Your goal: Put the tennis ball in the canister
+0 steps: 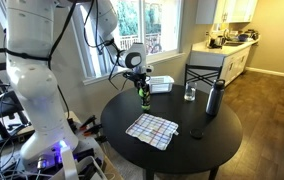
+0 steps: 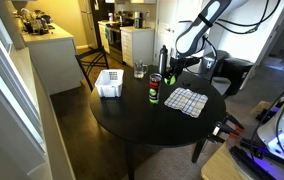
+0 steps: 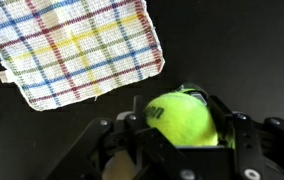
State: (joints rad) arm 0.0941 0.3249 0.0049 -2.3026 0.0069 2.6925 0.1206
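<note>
My gripper [image 3: 182, 135] is shut on the tennis ball [image 3: 182, 120], a fuzzy yellow-green ball with dark lettering that fills the space between the fingers in the wrist view. In both exterior views the gripper [image 1: 140, 78] [image 2: 177, 66] hangs above the round black table, close beside the canister [image 1: 145, 96] [image 2: 156, 88]. The canister is a slim upright clear tube with a dark red band and something green low inside. In the wrist view a green edge [image 3: 192, 92] peeks out just behind the ball.
A checked cloth [image 1: 152, 129] [image 2: 189, 101] [image 3: 77, 45] lies on the black table [image 1: 112, 125]. A white basket [image 1: 160, 84] [image 2: 110, 83], a clear glass [image 1: 190, 93] [image 2: 140, 71] and a dark metal bottle [image 1: 214, 97] [image 2: 163, 58] stand nearby. A chair [image 1: 204, 72] stands behind.
</note>
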